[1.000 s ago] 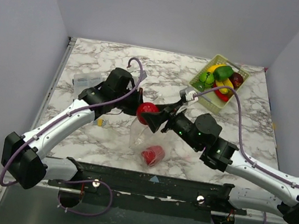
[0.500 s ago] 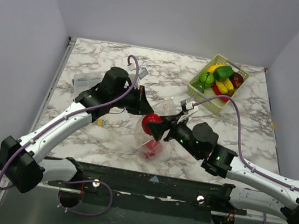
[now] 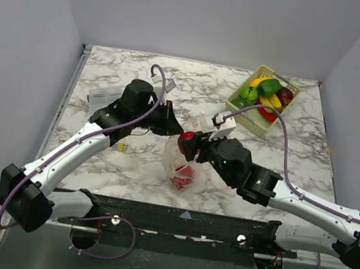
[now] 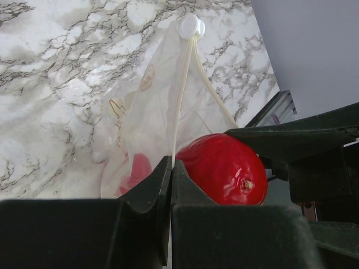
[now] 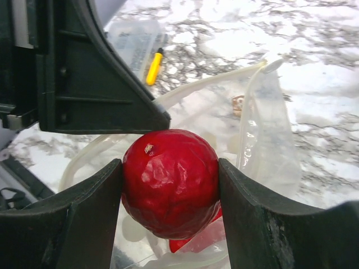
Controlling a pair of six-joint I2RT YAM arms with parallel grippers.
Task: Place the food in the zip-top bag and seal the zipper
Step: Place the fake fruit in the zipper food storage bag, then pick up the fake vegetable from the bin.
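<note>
Loading another piece – the right gripper (image 3: 187,143) holds a round red toy fruit (image 5: 168,168) at the mouth of the zip-top bag (image 3: 176,165)
Right fingers are clamped on either side of the fruit, just over the opening. The left gripper (image 4: 170,171) is pinched tight on the bag's mouth edge at the zipper (image 4: 180,84), lifting it so the mouth gapes, with the white slider (image 4: 189,26) at the far end. One red toy (image 3: 185,175) already lies inside the bag, which sits on the marble table (image 3: 122,69) between the arms. The next move, I judge, is to ease the fruit down past the rim and let go – the left finger sits close beside it, so room is tight. More toy food (image 3: 265,88) waits in the pale-green basket (image 3: 258,124), far right and well apart from the bag; a small clear packet (image 3: 103,97) lies far left, out of the way
</note>
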